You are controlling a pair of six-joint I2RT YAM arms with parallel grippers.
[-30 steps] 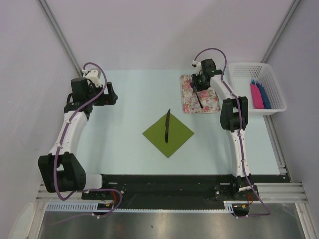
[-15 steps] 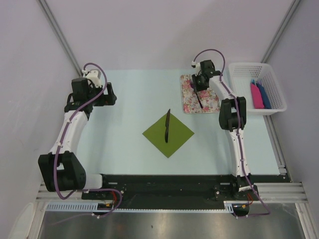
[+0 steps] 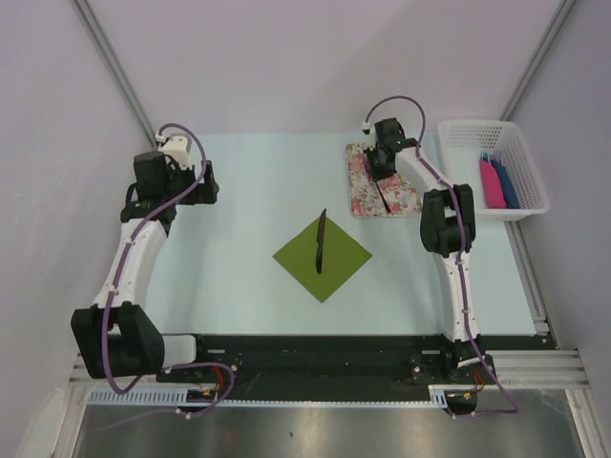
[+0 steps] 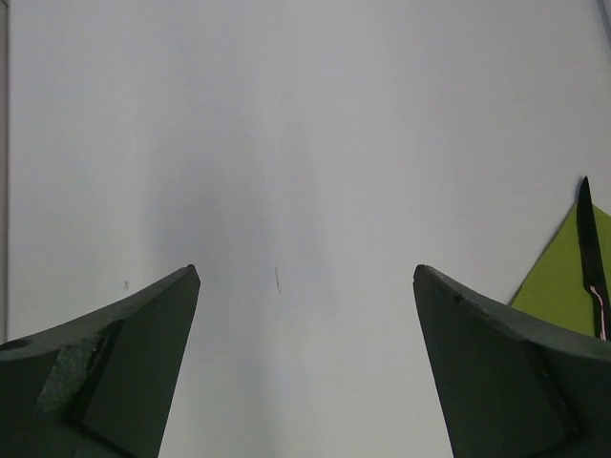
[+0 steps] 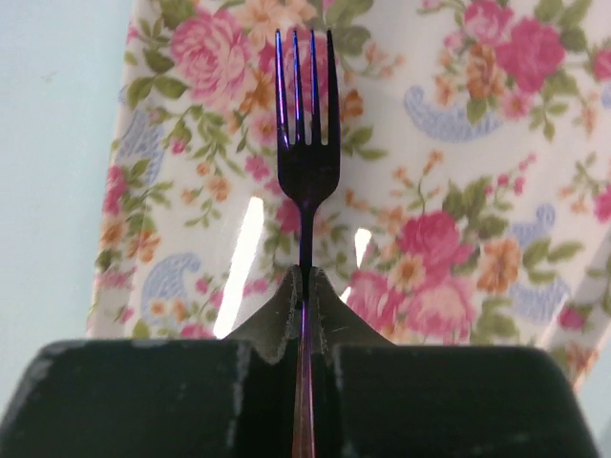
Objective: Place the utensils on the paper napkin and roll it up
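Right gripper (image 5: 304, 291) clamped on fork (image 5: 305, 143) handle over floral mat (image 5: 458, 191), desk (image 3: 248, 191) far right. Left gripper (image 4: 305, 277) spread wide, empty, near left edge. Knife (image 3: 321, 240) lay on green napkin (image 3: 334, 267).

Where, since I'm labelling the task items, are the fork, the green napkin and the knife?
fork (image 5: 305, 176): right wrist view, on the head just below the tines.
paper napkin (image 3: 345, 256): top external view, on its bare right half.
knife (image 3: 321, 241): top external view, on the middle of its length.
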